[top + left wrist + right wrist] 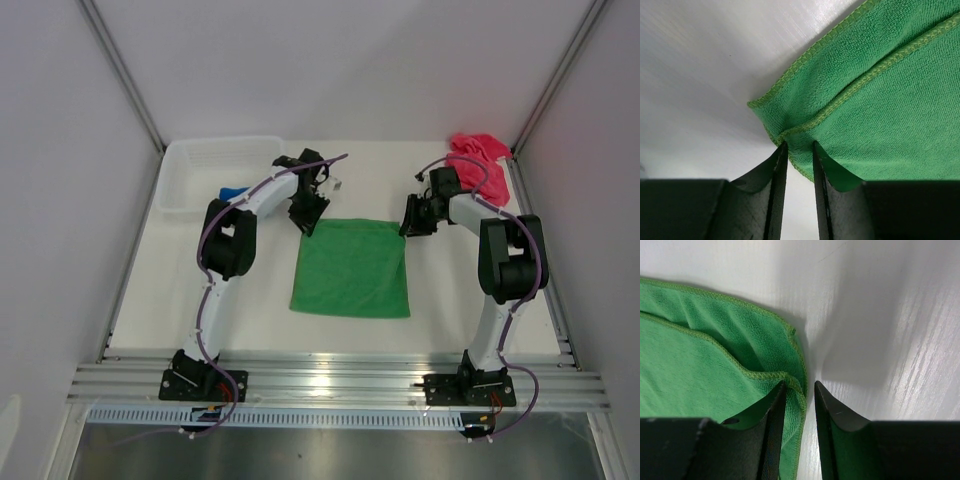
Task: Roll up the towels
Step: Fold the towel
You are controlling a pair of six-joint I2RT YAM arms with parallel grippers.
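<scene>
At the far left of the white table (150,300) stood the white plastic basket (190,170). Inside it a bit of the blue towel (231,192) showed past the left arm; the rest of it was hidden.

The left gripper (308,218) was down at the far left corner of the green towel (352,268). In the left wrist view the left gripper (799,147) had its jaws close together, and the green towel (880,100) puckered right at the fingertips, with its stitched hem lying in the gap. It could not be told whether the cloth was pinched or only touched.

The green towel lay flat in the middle of the table between the two arms. Both wrist views showed two layers of it at the corners, one hem set back from the other.

The right gripper (412,222) was at the towel's far right corner. In the right wrist view the right gripper (799,386) had its jaws narrowly apart. One finger was over the corner of the green towel (700,370) and the other over bare table, with the hem only partly filling the gap.

The pink towel (478,153) lay crumpled in the far right corner of the table, well apart from the green one.
</scene>
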